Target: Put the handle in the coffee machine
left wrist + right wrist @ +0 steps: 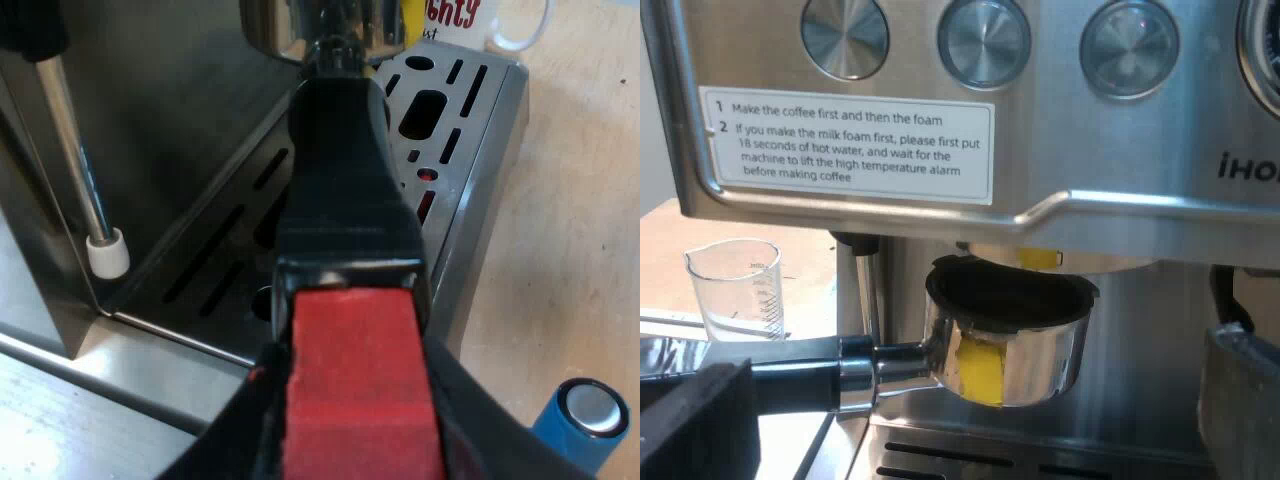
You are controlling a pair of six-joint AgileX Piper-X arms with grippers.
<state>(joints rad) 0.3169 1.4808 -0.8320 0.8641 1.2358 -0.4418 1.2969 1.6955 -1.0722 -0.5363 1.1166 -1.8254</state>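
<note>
The espresso machine (1120, 150) stands on the bench (570, 200). The holder (1005, 335) is at its front, over the drip tray (450, 110), with its metal basket just under the brew head and its rim showing. My left pincer (355, 430) is clenched on the handle's red end (355, 380). A mug (500, 25), a measuring glass (737, 285) and a blue tamper (585, 420) sit near the machine.

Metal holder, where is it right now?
In the right wrist view the metal holder sits just under the brew head of the espresso machine; my left gripper grips its red-ended handle over the drip tray.
</note>
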